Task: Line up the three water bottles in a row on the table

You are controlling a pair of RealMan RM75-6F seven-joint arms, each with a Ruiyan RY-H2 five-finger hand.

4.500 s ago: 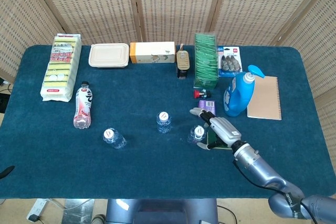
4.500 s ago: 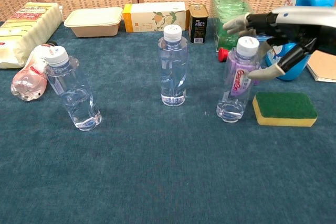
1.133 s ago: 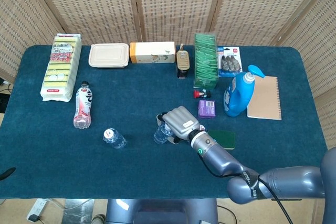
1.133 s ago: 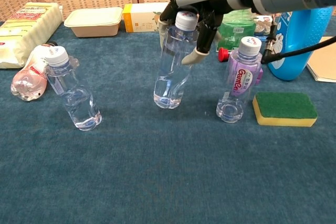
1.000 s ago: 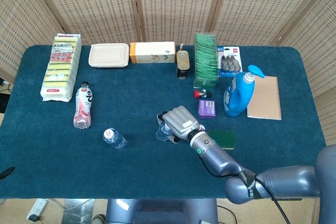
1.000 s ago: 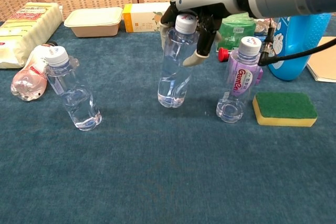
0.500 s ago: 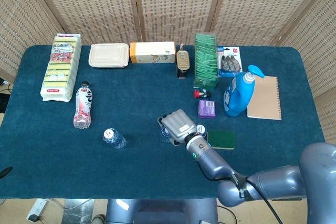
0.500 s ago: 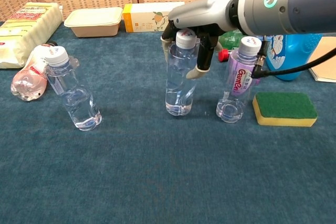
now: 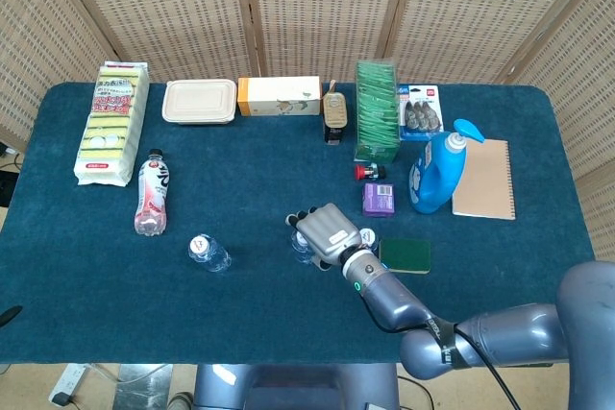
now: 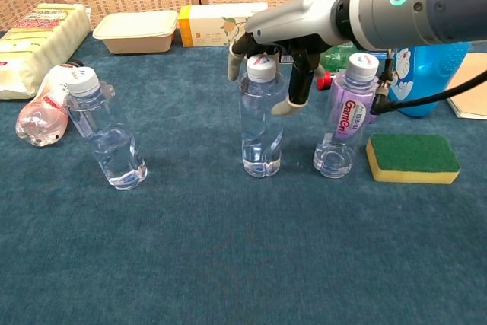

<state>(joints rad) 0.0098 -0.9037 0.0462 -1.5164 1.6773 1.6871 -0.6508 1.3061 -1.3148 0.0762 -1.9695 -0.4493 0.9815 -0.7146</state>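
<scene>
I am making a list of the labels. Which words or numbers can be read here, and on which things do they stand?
"GantOn", or close to it: purple label of the clear water bottle beside the green sponge.
Nothing readable: small dark can.
Sponge pack, pink bottle, orange box: print too blurred to read.

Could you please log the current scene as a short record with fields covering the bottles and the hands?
middle bottle: upright on the table, clear, no label
right bottle: upright, purple label, beside the green sponge
left bottle: tilted, clear, set apart from the other two
right hand: over the middle bottle's cap, fingers spread apart, not gripping
left hand: not in view
row: middle and right bottles roughly level, left bottle leaning
</scene>
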